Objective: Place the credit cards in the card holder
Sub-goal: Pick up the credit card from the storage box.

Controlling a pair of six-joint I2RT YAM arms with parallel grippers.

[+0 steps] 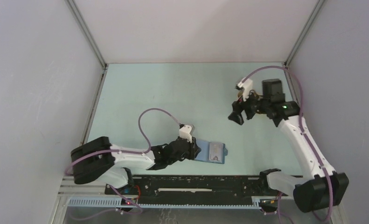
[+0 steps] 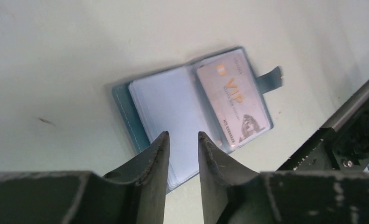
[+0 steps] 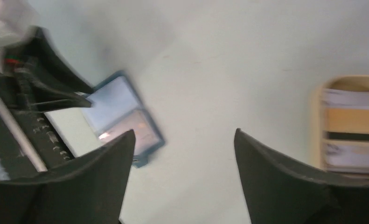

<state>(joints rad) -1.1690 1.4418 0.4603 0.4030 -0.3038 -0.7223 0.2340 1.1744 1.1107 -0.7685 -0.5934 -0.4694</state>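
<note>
Both arms are the same build: white link shells, chunky black joint housings. Left arm (image 1: 126,158), right arm (image 1: 308,144). A purple cable (image 1: 147,122) runs along each arm and ends in a white connector block (image 1: 187,131) at the wrist. Green LED (image 1: 285,107) lit on the right arm's black wrist module, red LED (image 1: 128,201) at the left base. Left gripper (image 2: 182,136) fingers (image 2: 158,161): dark grey, tapered, edges scuffed pale. Right gripper (image 3: 184,133) fingers (image 3: 275,182): same dark wedges, blurred.
</note>
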